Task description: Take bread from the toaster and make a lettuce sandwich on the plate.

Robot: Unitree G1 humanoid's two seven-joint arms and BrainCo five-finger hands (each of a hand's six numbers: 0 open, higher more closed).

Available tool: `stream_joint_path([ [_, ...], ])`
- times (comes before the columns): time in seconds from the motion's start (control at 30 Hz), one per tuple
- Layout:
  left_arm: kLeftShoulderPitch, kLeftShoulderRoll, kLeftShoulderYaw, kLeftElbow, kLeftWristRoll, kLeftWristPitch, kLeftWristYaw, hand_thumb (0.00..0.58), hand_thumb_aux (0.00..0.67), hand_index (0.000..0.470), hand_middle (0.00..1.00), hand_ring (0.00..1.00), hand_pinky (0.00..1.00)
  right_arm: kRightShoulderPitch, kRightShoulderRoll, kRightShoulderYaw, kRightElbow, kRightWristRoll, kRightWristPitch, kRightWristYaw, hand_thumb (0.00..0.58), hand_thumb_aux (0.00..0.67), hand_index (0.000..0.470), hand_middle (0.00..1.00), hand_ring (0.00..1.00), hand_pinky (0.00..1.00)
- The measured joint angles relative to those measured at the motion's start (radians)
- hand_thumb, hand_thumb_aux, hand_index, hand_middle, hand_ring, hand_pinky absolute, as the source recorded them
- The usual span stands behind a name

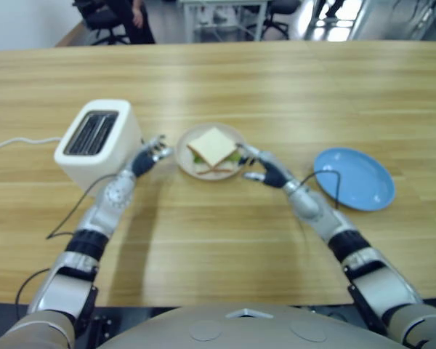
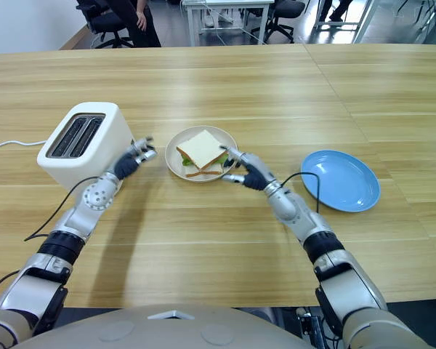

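A white toaster (image 1: 96,142) stands at the left of the wooden table, its two slots dark. To its right a beige plate (image 1: 191,166) carries a stacked sandwich (image 1: 214,148): bread on top, green lettuce showing at the edges, bread beneath. My left hand (image 1: 152,155) is moving above the table between the toaster and the plate's left rim, fingers loosely spread and holding nothing. My right hand (image 1: 262,166) is moving above the table at the plate's right rim beside the sandwich, fingers extended towards it, nothing grasped.
An empty blue plate (image 1: 353,179) lies to the right of my right arm. A white cord (image 1: 14,144) runs left from the toaster. Office chairs and table legs stand beyond the table's far edge.
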Motion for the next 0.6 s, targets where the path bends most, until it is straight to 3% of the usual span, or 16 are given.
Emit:
stream_joint_path([
  [0.1, -0.015, -0.068, 0.112, -0.032, -0.120, -0.130, 0.050, 0.000, 0.000, 0.000, 0.00, 0.00, 0.00, 0.051, 0.061, -0.091, -0.158, 0.193, 0.068, 0.070, 0.000, 0.000, 0.000, 0.00, 0.00, 0.00],
  [0.27, -0.074, -0.167, 0.166, 0.044, -0.239, -0.229, 0.036, 0.000, 0.000, 0.000, 0.00, 0.00, 0.00, 0.031, 0.175, -0.190, -0.177, 0.427, 0.173, 0.163, 0.000, 0.000, 0.000, 0.00, 0.00, 0.00],
  [0.43, -0.157, -0.235, 0.203, 0.207, -0.307, -0.301, 0.015, 0.000, 0.000, 0.000, 0.00, 0.00, 0.00, -0.079, 0.285, -0.336, 0.001, 0.635, 0.241, 0.265, 0.000, 0.000, 0.000, 0.00, 0.00, 0.00],
  [0.6, -0.233, -0.239, 0.257, 0.352, -0.365, -0.344, -0.025, 0.000, 0.000, 0.000, 0.00, 0.00, 0.00, -0.162, 0.288, -0.397, 0.195, 0.633, 0.219, 0.294, 0.000, 0.000, 0.000, 0.00, 0.00, 0.00],
])
